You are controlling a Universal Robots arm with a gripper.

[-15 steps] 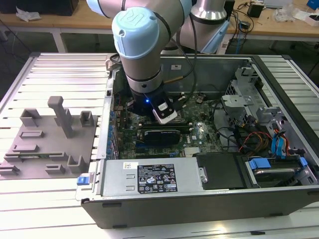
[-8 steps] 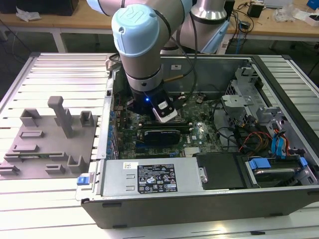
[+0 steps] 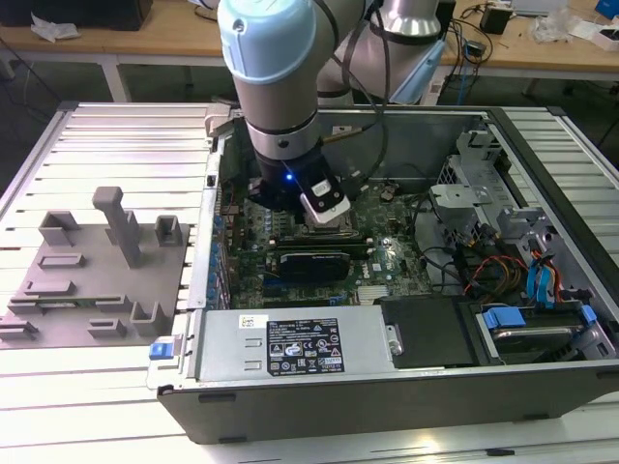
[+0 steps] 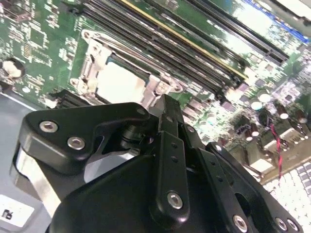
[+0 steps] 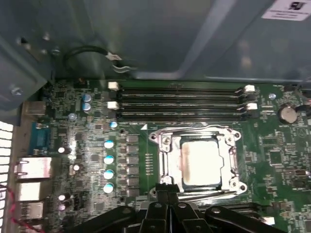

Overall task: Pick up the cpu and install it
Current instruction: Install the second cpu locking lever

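over the motherboard (image 5: 87,145) inside the open computer case (image 3: 387,367), the gripper (image 5: 167,191) hangs just beside the socket frame (image 5: 160,141), its fingers (image 4: 167,121) pressed together and holding nothing. cpu (image 5: 201,162) lies flat in the socket, silver top showing in both wrist views, frame open around it. judgement: seating looks done or nearly so; doing this step well means checking the chip sits level and square in its recess, no corner riding up, and keeping the fingertips off the memory slots (image 5: 180,104) nearby.
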